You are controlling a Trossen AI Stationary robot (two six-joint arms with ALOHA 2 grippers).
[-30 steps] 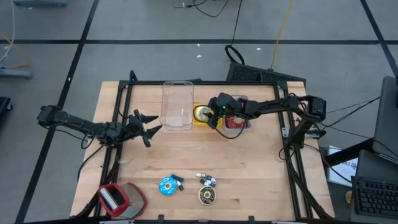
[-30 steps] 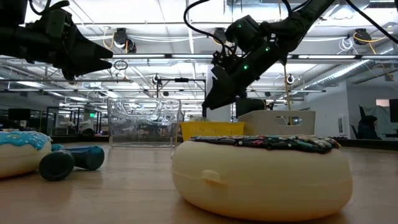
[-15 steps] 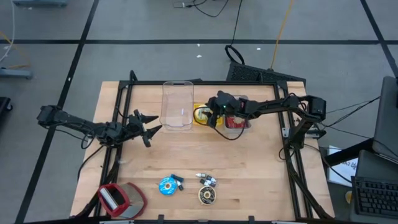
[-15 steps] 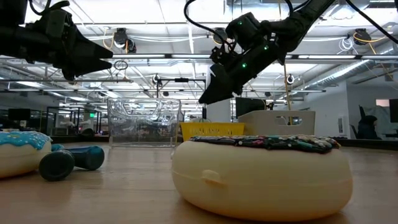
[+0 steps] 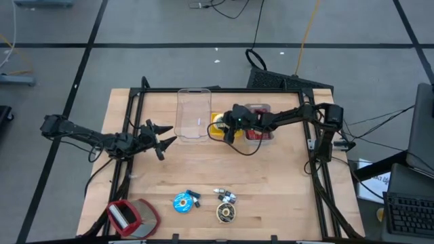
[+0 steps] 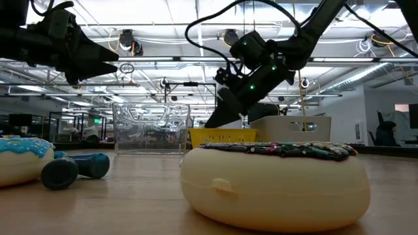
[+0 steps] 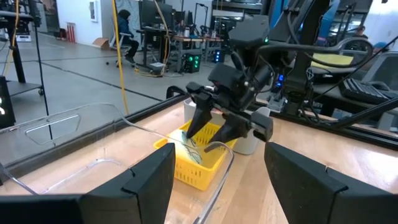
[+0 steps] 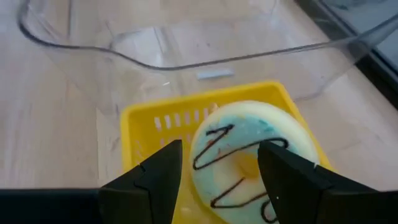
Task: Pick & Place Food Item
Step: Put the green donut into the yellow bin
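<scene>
A pale blue iced donut with a dark zigzag (image 8: 245, 155) lies in a small yellow basket (image 8: 146, 127) at the far middle of the table (image 5: 271, 183), beside a clear plastic tub (image 5: 193, 115). My right gripper (image 5: 226, 132) hangs open just above the basket, slanting down, one finger over each side of the donut (image 5: 218, 123). The left wrist view shows its fingertips (image 7: 194, 130) at about the basket's rim (image 7: 186, 163). My left gripper (image 5: 161, 139) waits open and level above the table's left part.
A red and white container (image 5: 259, 133) stands right of the basket, under my right arm. Near the front edge lie a blue iced donut (image 5: 182, 202), a sprinkled donut (image 5: 226, 213), a dark blue toy (image 5: 195, 198) and a red and grey object (image 5: 132, 217).
My right gripper has sunk toward the yellow basket and edged toward the table's left, tipping a little further down. Its fingers have stayed open. The donut and basket have not moved.
</scene>
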